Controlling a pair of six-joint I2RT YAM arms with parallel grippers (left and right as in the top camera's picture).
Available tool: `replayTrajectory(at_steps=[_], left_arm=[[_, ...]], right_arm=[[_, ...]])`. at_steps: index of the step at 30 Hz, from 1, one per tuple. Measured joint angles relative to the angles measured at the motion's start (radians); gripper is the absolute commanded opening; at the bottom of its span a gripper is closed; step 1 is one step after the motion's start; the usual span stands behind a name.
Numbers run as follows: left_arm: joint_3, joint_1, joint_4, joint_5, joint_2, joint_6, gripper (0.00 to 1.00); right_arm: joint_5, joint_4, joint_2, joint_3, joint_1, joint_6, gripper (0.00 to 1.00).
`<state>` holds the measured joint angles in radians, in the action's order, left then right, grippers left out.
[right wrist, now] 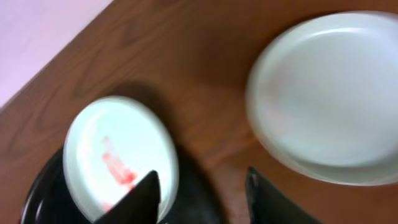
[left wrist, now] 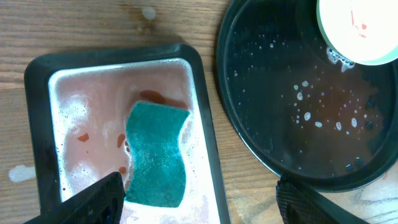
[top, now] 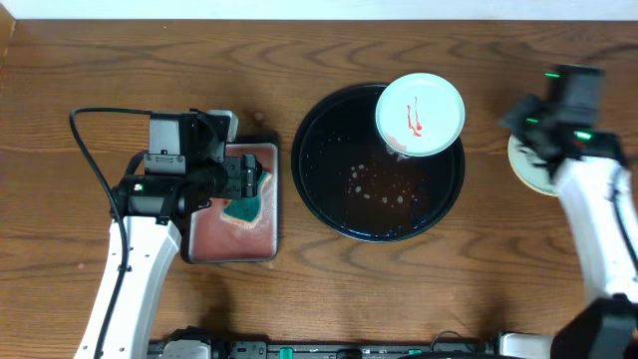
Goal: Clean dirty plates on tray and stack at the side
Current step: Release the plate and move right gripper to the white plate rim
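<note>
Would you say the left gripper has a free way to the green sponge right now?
Probably yes: the left gripper is open just above the sponge, which lies uncovered in the small tray.

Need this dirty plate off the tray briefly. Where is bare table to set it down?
Bare wood runs along the far side behind the black tray and across the near side in front of it. The strip between it and the sponge tray is narrow. Crowded at right: right gripper beside the stacked plates.

My left arm [top: 125,274] white-shelled at lower left, black wrist block [top: 169,175] with a small green light, black cable [top: 78,135] looping above it, my right arm [top: 598,229] white too, green-lit black head [top: 570,95] upper right, dark textured fingers [left wrist: 93,199].
</note>
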<state>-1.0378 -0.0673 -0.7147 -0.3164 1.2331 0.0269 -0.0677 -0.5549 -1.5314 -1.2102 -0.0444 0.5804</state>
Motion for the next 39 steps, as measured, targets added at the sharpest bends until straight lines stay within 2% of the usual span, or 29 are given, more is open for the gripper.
replayTrajectory(at_steps=[5,13,28,29,32,34,35,39], left_arm=[[0.000,0.000,-0.012,0.000,0.000,0.000,0.79],[0.000,0.000,-0.014,0.000,0.000,0.000,0.79],[0.000,0.000,-0.016,0.000,0.000,0.000,0.79],[0.000,0.000,-0.016,0.000,0.000,0.000,0.79],[0.000,0.000,-0.016,0.000,0.000,0.000,0.79],[0.000,0.000,-0.016,0.000,0.000,0.000,0.79],[0.000,0.000,-0.016,0.000,0.000,0.000,0.79],[0.000,0.000,-0.016,0.000,0.000,0.000,0.79]], right_arm=[[-0.060,0.087,-0.127,0.000,0.107,-0.001,0.47],[-0.085,0.093,-0.296,-0.010,0.111,-0.001,0.50],[-0.007,0.245,-0.430,-0.053,0.111,-0.008,0.53],[-0.008,0.246,-0.436,-0.053,0.111,-0.008,0.50],[-0.008,0.254,-0.446,-0.053,0.111,-0.005,0.28],[-0.007,0.264,-0.446,-0.053,0.110,-0.008,0.07],[-0.008,0.267,-0.446,-0.053,0.110,-0.010,0.01],[0.007,0.267,-0.446,-0.053,0.110,-0.009,0.01]])
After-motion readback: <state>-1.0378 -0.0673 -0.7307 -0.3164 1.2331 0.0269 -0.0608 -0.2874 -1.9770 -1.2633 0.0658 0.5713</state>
